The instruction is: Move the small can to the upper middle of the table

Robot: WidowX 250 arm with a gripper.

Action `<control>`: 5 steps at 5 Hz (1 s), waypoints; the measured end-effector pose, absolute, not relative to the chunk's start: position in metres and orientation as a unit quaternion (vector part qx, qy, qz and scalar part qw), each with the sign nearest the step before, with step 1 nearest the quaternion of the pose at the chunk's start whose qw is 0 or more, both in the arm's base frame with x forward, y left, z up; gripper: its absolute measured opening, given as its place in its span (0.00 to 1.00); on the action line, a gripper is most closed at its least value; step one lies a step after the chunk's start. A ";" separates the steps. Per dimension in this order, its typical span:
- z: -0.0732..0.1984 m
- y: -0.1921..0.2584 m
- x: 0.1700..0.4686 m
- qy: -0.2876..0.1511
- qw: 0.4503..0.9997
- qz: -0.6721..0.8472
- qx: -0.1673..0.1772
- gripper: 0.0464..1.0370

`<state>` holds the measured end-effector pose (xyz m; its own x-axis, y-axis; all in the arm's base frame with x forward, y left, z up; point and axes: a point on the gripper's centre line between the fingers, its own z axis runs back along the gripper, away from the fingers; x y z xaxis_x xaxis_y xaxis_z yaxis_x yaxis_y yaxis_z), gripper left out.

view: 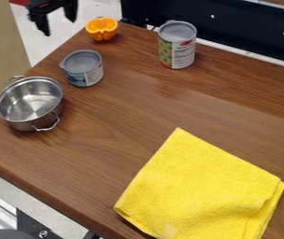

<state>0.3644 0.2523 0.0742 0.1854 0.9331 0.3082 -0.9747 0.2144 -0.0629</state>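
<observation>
Camera view: at the far left a steel pot (29, 102) is seen, stood upright on the table (125, 116), with a wire handle on either side. Above it, beyond the table's edge, the gripper (60, 26) is hung with its two fingers spread well apart, and nothing is seen between them. Next to the right comes the small can (82, 68), set upright in the upper left part of the table, near the pot but apart from it. It can be expected to handle as a stiff, squat cylinder, hard to crush but a little slippery on its smooth side; whether it is full and heavy or light cannot be told. It is best gripped from above, across its width and square to the wall – a hold on the top rim alone could let it tip. Behind it an orange (101, 29) is placed, cut face up, and further right stands the tall can (177, 44), close to where the small can is wanted, so room should be left beside it. Lower right, a folded yellow cloth (201, 186) is laid, cut off by the bottom edge. The arm is cut off at the top, the small can's far side is hidden – its base too, in part – and the dark round thing (7, 234) at lower left is hard to make out.
</observation>
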 end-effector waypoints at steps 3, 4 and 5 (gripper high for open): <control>0.049 0.248 0.351 -0.090 0.719 0.687 0.057 0.96; 0.027 0.236 0.341 -0.078 0.708 0.699 0.064 0.96; 0.030 0.229 0.336 -0.090 0.692 0.714 0.056 0.96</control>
